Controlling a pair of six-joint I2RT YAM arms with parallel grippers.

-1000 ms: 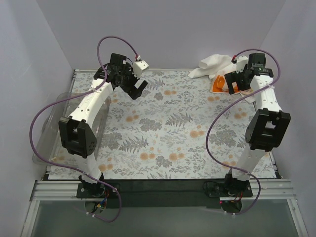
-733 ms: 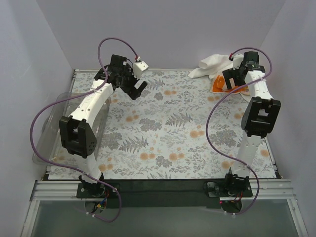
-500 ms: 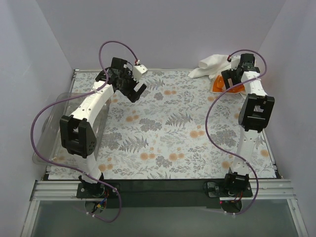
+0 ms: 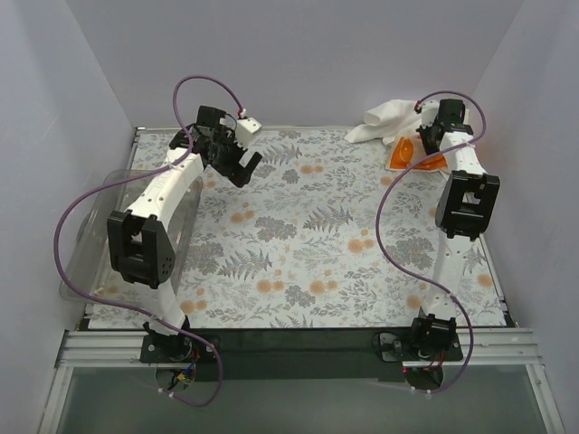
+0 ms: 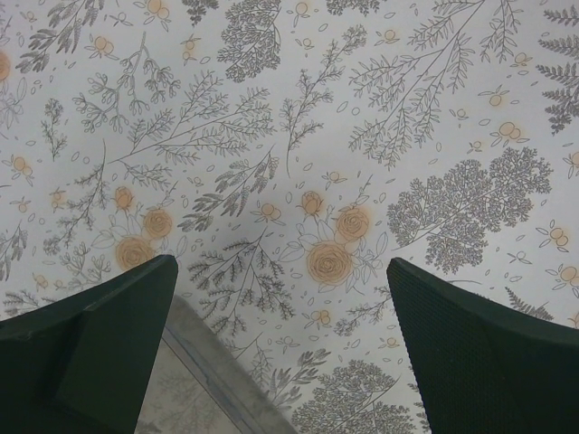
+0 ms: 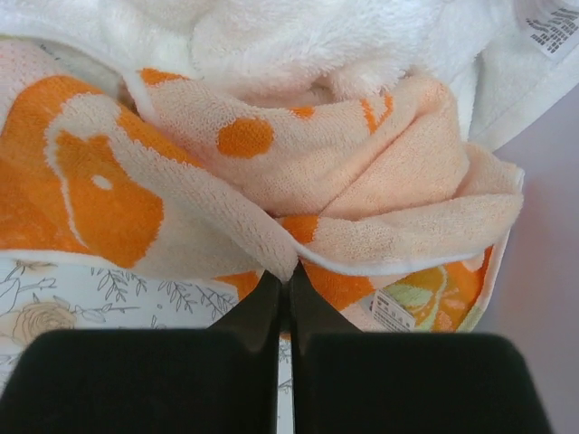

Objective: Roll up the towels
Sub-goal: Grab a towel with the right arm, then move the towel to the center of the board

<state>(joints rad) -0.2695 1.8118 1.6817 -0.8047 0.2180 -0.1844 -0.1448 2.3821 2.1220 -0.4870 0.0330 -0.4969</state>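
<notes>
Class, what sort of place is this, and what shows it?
Probably a robot lab test cell: a left arm and right arm bolted to a metal rail, plain white walls boxing it in, a white towel and printed cloth as props.

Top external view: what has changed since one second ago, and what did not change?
The right arm drew in toward the far right corner; the right hand is now shut on a fold of the printed cloth. The left hand, open and empty, shifted slightly left. The white towel and the printed cloth lie where they were.
</notes>
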